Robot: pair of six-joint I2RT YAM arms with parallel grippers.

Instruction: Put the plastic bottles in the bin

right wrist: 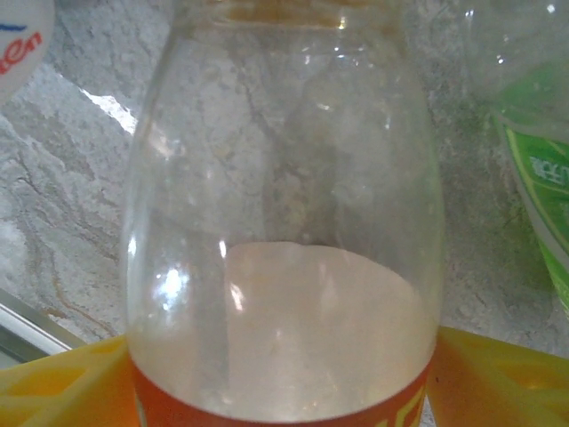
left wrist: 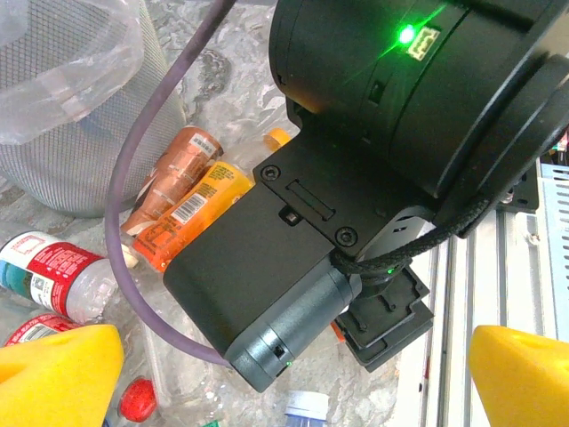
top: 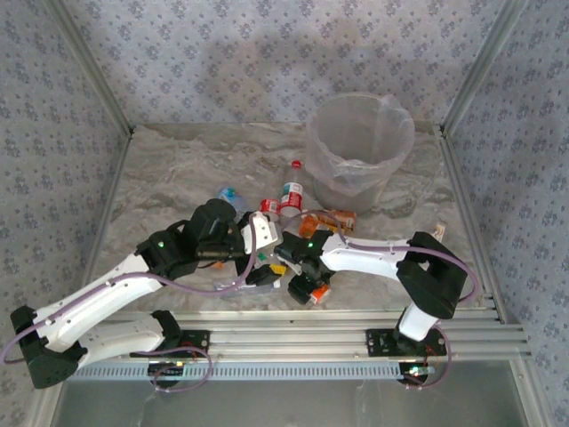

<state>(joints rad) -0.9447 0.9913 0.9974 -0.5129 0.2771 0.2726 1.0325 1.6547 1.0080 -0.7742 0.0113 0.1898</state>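
**A:** Start at the right hand. What is it doing?

**B:** The right hand [right wrist: 284, 382] has a yellow finger [right wrist: 62, 382] on each side of a clear bottle with an orange label [right wrist: 284, 267], set at the label band. The fingers look right against the plastic, but I cannot tell whether they are squeezing.

**A:** How does the bottle lie in it?

**B:** It lies flat on the surface beneath the palm, with the neck toward the top of the right wrist view, so the fingers cross its width. A green-label bottle [right wrist: 533, 151] lies just beside it on the marble surface [right wrist: 71, 205].

**A:** And the left hand?

**B:** The left hand [left wrist: 292, 378] is spread wide and holds nothing. The right arm's black wrist [left wrist: 373, 133] sits close in front of it.

**A:** Where is the bin?

**B:** The bin [top: 342, 182] stands far back on the right of the surface, beyond the other bottles [top: 292, 196]. In the overhead view that is up and right of the right hand. I'd judge the right arm the nearer one, and the carry would go away from the bases and a little right, over the orange pair [top: 333, 220].
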